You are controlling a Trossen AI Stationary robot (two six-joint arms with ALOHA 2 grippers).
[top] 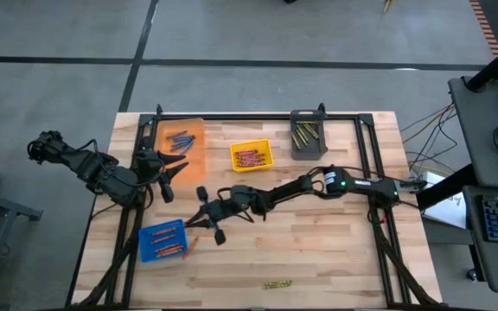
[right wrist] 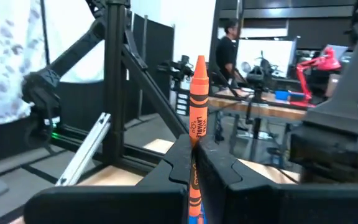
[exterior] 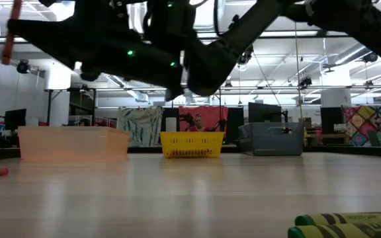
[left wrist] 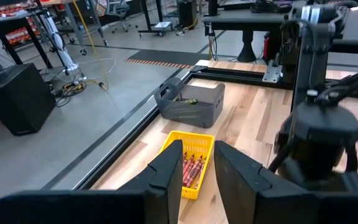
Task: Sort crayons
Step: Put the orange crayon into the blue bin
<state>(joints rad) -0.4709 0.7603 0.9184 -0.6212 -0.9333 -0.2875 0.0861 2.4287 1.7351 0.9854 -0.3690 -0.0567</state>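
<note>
The wooden table stood in an open workshop with desks behind it. Nearest the front edge lay two olive-yellow crayons, and one orange crayon lay just beside the blue bin of orange crayons. Above that bin the right gripper was clamped on an upright orange crayon. The left gripper hovered by the orange bin with its fingers narrowly parted, holding nothing. Farther back sat the yellow bin of red crayons and the grey bin.
</note>
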